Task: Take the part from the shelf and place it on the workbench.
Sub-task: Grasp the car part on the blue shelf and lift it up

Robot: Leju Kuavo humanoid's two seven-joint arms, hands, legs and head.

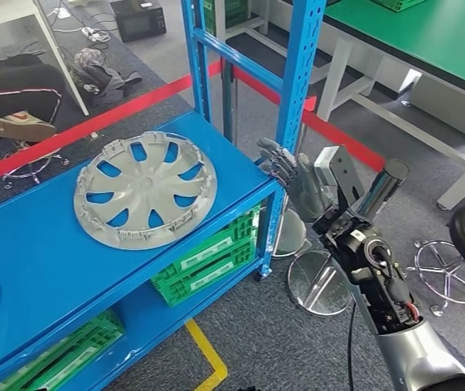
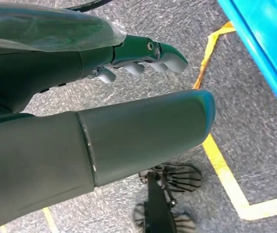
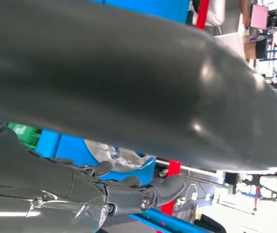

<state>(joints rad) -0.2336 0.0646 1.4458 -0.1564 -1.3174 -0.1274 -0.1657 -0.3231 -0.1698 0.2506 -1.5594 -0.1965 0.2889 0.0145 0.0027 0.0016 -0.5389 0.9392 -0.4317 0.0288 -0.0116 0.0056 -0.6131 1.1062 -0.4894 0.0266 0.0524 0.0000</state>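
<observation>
The blue shelf (image 1: 45,252) carries the hubcap (image 1: 145,189), which lies flat well beyond the right hand (image 1: 291,175). That hand hangs empty at the shelf's corner, fingers apart. It should probably clear the blue upright (image 1: 297,81) just beside it before reaching the rim. The left hand (image 2: 92,131) holds nothing, fingers extended over the floor. Green crates (image 1: 208,257) sit below.
</observation>
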